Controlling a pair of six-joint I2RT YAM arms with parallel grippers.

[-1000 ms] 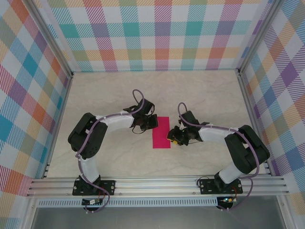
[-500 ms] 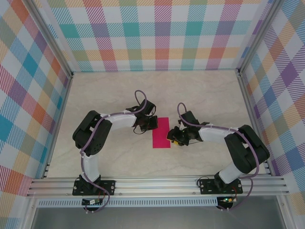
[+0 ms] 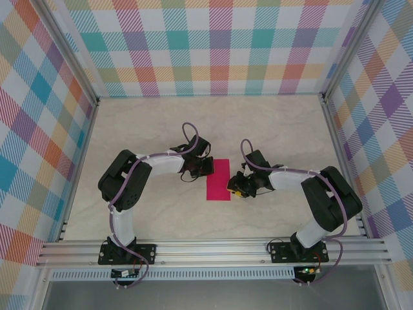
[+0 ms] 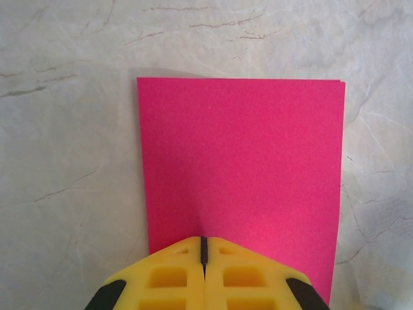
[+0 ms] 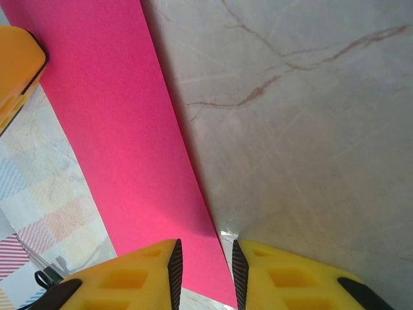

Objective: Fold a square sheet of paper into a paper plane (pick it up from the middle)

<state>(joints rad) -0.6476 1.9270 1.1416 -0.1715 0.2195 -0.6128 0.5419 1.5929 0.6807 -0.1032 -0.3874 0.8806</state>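
The square sheet of paper (image 3: 218,179) is magenta-pink and lies flat on the marble table as a folded upright rectangle (image 4: 239,155). My left gripper (image 3: 207,166) is shut, its yellow tips (image 4: 203,240) resting over the paper's left long edge. From the right, my right gripper (image 3: 233,186) reaches the paper's lower right edge. Its jaws (image 5: 205,261) stand apart, with the pink edge (image 5: 110,116) running between the two fingers. The left gripper's yellow finger (image 5: 16,64) shows at the far side of the strip.
Marble tabletop (image 3: 161,123) inside checked walls (image 3: 213,45), with an aluminium rail (image 3: 213,248) along the near edge. Both arms bend inward toward the middle; open table lies behind the paper and to both sides.
The left arm's elbow has swung slightly inward while its tip stayed at the paper's left edge. The right gripper has stayed at the right edge, its jaws a little narrower.
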